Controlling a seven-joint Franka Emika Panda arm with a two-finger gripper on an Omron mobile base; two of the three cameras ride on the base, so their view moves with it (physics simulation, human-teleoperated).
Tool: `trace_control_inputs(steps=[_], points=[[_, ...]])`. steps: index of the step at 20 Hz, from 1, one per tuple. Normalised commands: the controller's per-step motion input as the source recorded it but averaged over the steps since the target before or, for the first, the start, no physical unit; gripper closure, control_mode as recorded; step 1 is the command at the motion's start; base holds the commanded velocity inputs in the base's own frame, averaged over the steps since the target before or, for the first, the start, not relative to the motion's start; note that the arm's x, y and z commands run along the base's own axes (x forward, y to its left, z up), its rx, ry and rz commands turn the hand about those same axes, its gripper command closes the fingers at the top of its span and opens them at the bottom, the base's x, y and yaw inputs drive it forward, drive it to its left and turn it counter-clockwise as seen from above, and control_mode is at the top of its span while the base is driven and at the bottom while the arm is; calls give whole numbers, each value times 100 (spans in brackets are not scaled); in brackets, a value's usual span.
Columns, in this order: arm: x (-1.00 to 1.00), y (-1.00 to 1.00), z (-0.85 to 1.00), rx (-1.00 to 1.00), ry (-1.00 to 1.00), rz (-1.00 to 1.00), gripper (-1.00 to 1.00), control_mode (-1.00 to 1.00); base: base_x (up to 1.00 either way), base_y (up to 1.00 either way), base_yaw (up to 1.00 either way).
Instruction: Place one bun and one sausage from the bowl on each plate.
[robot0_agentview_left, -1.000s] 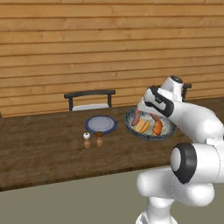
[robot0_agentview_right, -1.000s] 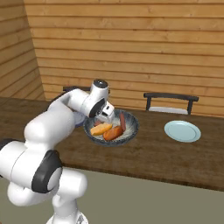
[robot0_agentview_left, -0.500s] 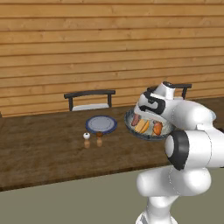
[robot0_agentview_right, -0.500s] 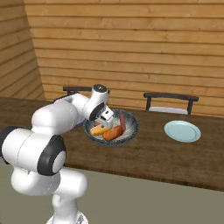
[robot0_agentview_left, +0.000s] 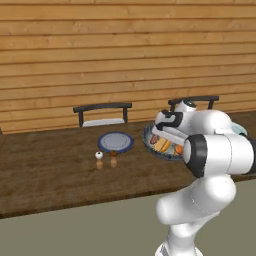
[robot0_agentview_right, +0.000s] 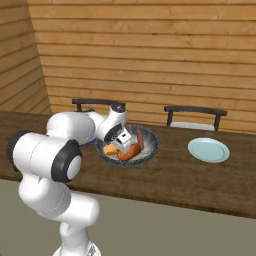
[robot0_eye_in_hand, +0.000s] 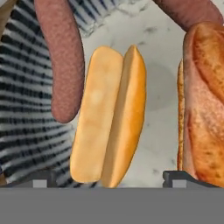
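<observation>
Wooden plank wall (robot0_agentview_left: 125, 55) behind everything, two dark chairs (robot0_agentview_left: 102, 113) pushed up against the far edge of the long dark wooden counter (robot0_agentview_left: 50, 170). Near the middle of that counter, the large streaked bowl (robot0_agentview_right: 150, 147), with the white arm bent down over it and the tool (robot0_eye_in_hand: 109, 177) lowered inside, jaws spread wide and gripping nothing.

From the left base view: dark blue-rimmed plate (robot0_agentview_left: 115, 142) just left of the bowl, with two small shakers (robot0_agentview_left: 99, 160) in front of that plate, nearer the counter's front edge. Bowl itself mostly hidden by the arm there.

From the right base view: pale light blue plate (robot0_agentview_right: 208, 149) well apart to the right of the bowl, bare on top. Bowl's contents partly visible beside the wrist, orange and reddish pieces.

From the hand view, close inside the bowl: split bun (robot0_eye_in_hand: 109, 118) lying lengthwise between the two dark fingertips (robot0_eye_in_hand: 41, 178), neither tip touching it. Reddish-brown sausage (robot0_eye_in_hand: 61, 57) just beside the bun on one side, lying over the bowl's striped wall. Browned second bun (robot0_eye_in_hand: 205, 100) on the other side, close to the other tip. Pale speckled bowl floor beneath.
</observation>
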Motion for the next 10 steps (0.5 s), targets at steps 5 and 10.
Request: trace_control_inputs(steps=[5,10], points=[[0,-1,-29,0,2,-6,-100,-100,0,0,0],[-1,0,-16,0,8,-6,-100,-100,0,0,0]])
